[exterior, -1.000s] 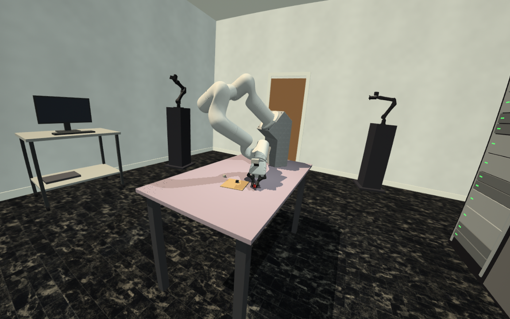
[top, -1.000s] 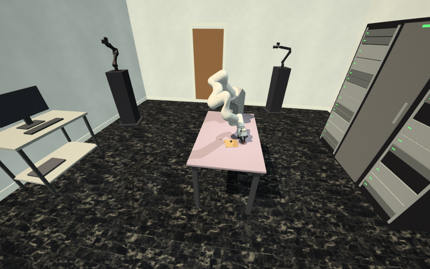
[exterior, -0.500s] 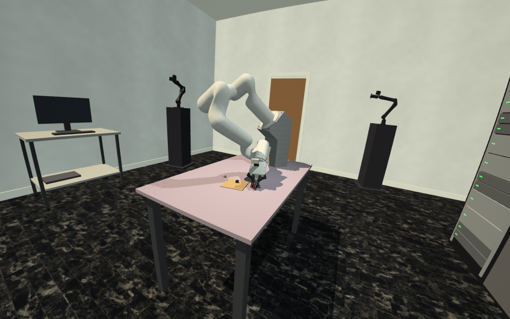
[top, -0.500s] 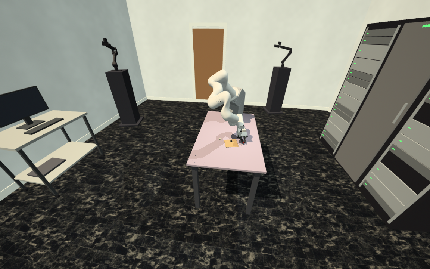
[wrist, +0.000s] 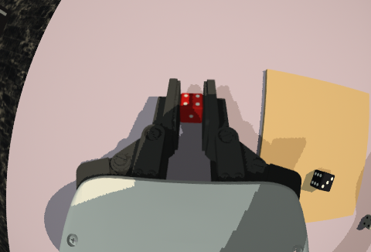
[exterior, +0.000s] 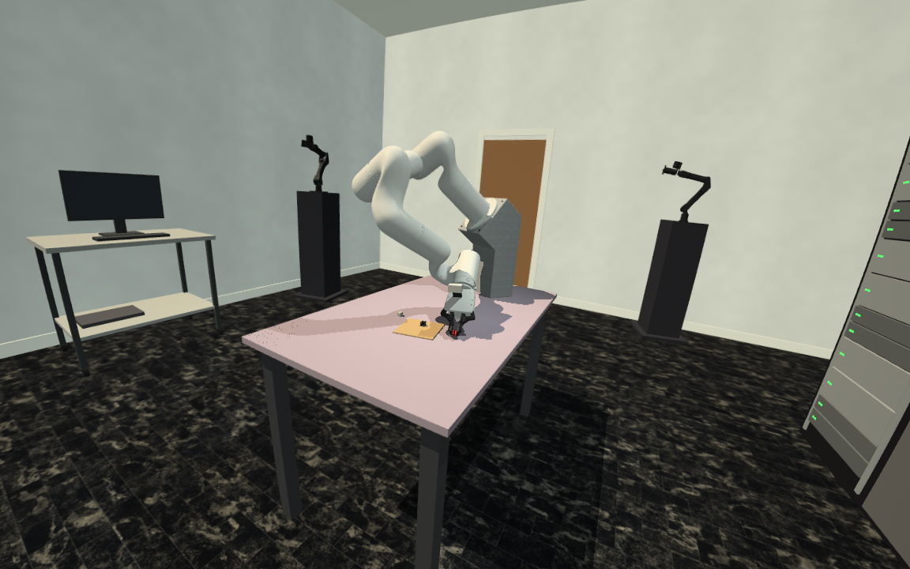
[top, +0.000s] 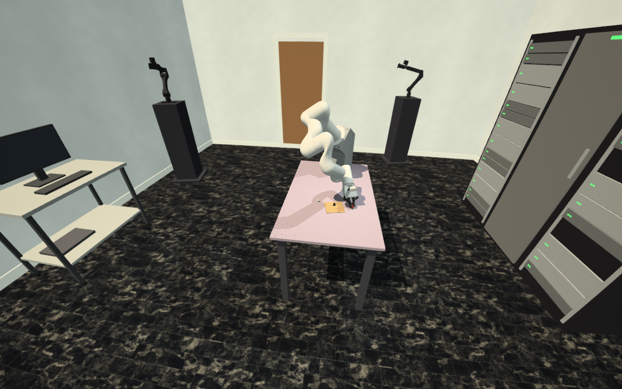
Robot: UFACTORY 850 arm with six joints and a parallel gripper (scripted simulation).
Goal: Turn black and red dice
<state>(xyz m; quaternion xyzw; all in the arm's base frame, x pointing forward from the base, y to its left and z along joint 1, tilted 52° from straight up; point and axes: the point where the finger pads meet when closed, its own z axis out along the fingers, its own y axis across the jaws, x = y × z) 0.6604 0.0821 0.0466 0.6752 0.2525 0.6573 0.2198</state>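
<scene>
My gripper [top: 352,205] [exterior: 454,331] [wrist: 192,94] is shut on the red die [wrist: 192,109], beside the mat. In the wrist view the die's brighter far face shows 4 and its darker near face shows 1. I cannot tell whether it touches the table. The black die [top: 333,203] [exterior: 423,323] [wrist: 322,180] lies on the orange mat [top: 332,210] [exterior: 408,330] [wrist: 309,109]; it shows 3, seemingly on top, and 6 on its left side in the wrist view. The white die [top: 318,201] [exterior: 400,313] [wrist: 366,222] lies off the mat, cut off at the wrist view's edge; its top is unclear.
The pink table [top: 323,229] [exterior: 374,360] [wrist: 116,32] bears the mat and the dice. The mat lies to the right of the gripper in the wrist view, with the white die beyond it. The table's edge curves along the left of that view.
</scene>
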